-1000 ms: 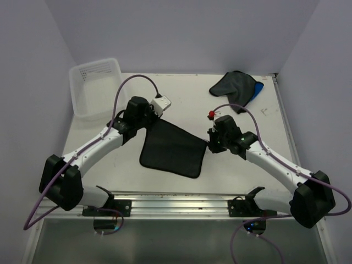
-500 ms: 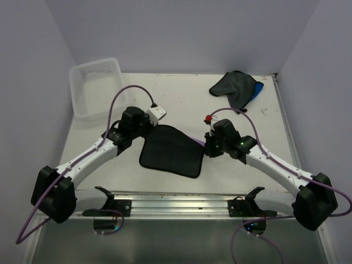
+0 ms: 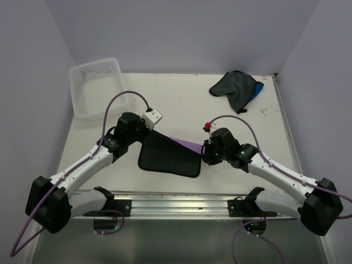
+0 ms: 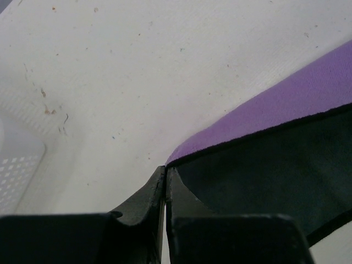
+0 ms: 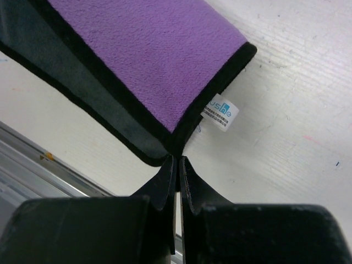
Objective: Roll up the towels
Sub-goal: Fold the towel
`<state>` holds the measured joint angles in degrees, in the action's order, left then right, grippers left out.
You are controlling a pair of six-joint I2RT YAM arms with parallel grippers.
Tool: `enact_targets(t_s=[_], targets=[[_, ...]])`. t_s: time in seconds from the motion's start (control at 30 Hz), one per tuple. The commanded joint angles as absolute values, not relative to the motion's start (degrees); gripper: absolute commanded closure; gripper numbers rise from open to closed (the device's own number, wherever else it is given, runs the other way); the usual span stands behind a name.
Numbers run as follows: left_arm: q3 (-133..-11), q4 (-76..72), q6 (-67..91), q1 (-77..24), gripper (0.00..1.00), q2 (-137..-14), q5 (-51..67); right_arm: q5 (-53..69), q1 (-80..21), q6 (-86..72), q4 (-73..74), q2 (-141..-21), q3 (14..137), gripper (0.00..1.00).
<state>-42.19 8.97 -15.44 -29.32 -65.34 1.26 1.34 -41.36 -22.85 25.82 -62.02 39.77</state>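
Left gripper (image 4: 165, 171): jaws pinched together on one corner of the purple towel (image 3: 168, 157); I see only a hairline slit between the fingers.

Right gripper (image 5: 177, 162): jaws likewise clamped, on the neighbouring corner, just beside a white label (image 5: 221, 113) sewn into the hem.

Purple towel: it spans the gap between my two grippers. The held edge is folded over, showing a purple strip. The rest lies dark face up on the table (image 3: 181, 102), reaching from the grippers toward the rail (image 3: 181, 199).

Tub (image 3: 72, 91): clear, upright, beyond the left gripper and to its left, well apart from the towel.

Grey towel (image 3: 231, 88): crumpled, far beyond the right gripper, near the back corner.

Blue patch (image 3: 257, 89): the grey towel's other face, showing at its right side.
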Motion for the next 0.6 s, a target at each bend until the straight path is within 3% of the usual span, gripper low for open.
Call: enact_targets(t_s=[0.0, 0.3, 0.43, 0.57], targets=[[-41.31, 8.7, -13.71, -29.27, 0.93, -63.81, 0.7, 0.53, -42.18, -25.05, 24.35, -60.82, 36.92, 1.0], [-37.97, 10.28, -12.92, -29.79, 0.92, -59.33, 1.93, 1.05, -43.85, -27.07, 22.06, -61.61, 34.81, 1.0], [-38.14, 11.86, -11.87, -29.97, 1.0, -59.24, 2.72, 1.49, -44.65, -27.86, 21.1, -62.4, 34.72, 1.0], [-37.53, 12.48, -11.51, -30.41, 1.0, -59.59, 2.81, 1.41, -46.14, -28.65, 20.39, -63.54, 34.54, 1.0]])
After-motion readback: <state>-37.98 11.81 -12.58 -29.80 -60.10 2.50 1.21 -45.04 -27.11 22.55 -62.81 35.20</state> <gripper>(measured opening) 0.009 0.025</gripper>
